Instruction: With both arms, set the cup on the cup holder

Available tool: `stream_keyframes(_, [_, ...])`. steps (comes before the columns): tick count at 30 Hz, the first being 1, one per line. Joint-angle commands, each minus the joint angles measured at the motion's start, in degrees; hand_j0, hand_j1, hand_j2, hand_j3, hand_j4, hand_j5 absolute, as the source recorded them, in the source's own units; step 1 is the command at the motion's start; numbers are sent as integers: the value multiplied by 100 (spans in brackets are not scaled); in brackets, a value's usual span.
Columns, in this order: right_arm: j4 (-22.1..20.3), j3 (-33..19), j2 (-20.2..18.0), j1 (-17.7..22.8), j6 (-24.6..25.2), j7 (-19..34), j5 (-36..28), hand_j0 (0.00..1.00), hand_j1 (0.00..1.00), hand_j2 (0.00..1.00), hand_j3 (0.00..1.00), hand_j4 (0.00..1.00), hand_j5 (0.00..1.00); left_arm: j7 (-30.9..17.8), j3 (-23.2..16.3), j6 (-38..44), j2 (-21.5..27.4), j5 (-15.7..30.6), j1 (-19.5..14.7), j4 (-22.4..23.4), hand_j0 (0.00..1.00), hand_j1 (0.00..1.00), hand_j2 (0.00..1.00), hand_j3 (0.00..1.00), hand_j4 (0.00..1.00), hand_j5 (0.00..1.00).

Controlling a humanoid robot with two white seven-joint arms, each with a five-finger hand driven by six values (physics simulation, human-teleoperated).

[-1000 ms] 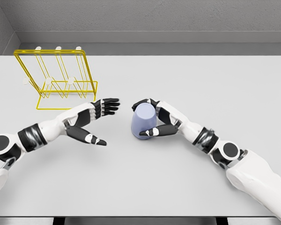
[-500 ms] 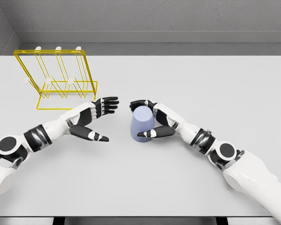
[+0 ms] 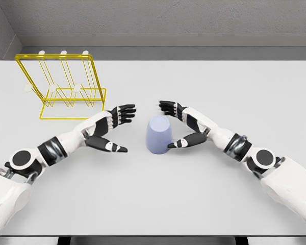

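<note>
A pale grey desk (image 3: 204, 204) fills the view, backed by a grey wall. At its far left corner stands the cup holder (image 3: 61, 87), a yellow wire rack with three white-tipped pegs along its top rail and a flat wire foot resting on the desk. Two white arms reach in from the near corners and converge near the centre. The left hand (image 3: 112, 130) hangs low over the desk, palm turned inward, fingers extended and thumb spread, holding nothing; it lies between the rack and the cup, just beside the cup but apart from it. The right hand (image 3: 186, 125) is likewise spread wide: its fingers sit above and behind the cup, clear of the wall, while the thumb tip lies at the cup's base on the right and may just touch it. The cup (image 3: 159, 134), lavender and apparently standing mouth down, rests on the desk between the two hands, well apart from the rack, gripped by neither.

Hazards, judged from this arrangement: an uneven closure of the two palms could push the light cup sideways or tip it; a glancing thumb could skid it out of reach; a weak two-palm pinch could let it slip on the way to the pegs
</note>
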Motion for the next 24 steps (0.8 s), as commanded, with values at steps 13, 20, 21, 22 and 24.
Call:
stream_keyframes(13, [-98, -19, -2216, -501, -922, -20, 133, 100, 100, 100, 100, 100, 100, -13, 59, -33, -506, -35, 0, 400, 100, 100, 100, 100, 100, 100])
stream_keyframes(20, [-71, 131, -2462, -729, -922, 24, 1144, 100, 100, 100, 100, 100, 100, -13, 59, -226, -875, -413, -35, 646, 100, 100, 100, 100, 100, 100])
stream_keyframes(21, [78, -150, -2445, -738, -922, 24, 1398, 100, 100, 100, 100, 100, 100, -13, 59, -226, -875, -413, -44, 646, 100, 100, 100, 100, 100, 100])
stream_keyframes(22, [140, -458, -2410, -738, -922, 24, 1837, 100, 100, 100, 100, 100, 100, -13, 59, -227, -884, -413, -44, 646, 100, 100, 100, 100, 100, 100])
stream_keyframes(24, [131, -792, -2401, -782, -922, 15, 2541, 100, 100, 100, 100, 100, 100, -30, 68, -235, -884, -413, -132, 787, 100, 100, 100, 100, 100, 100])
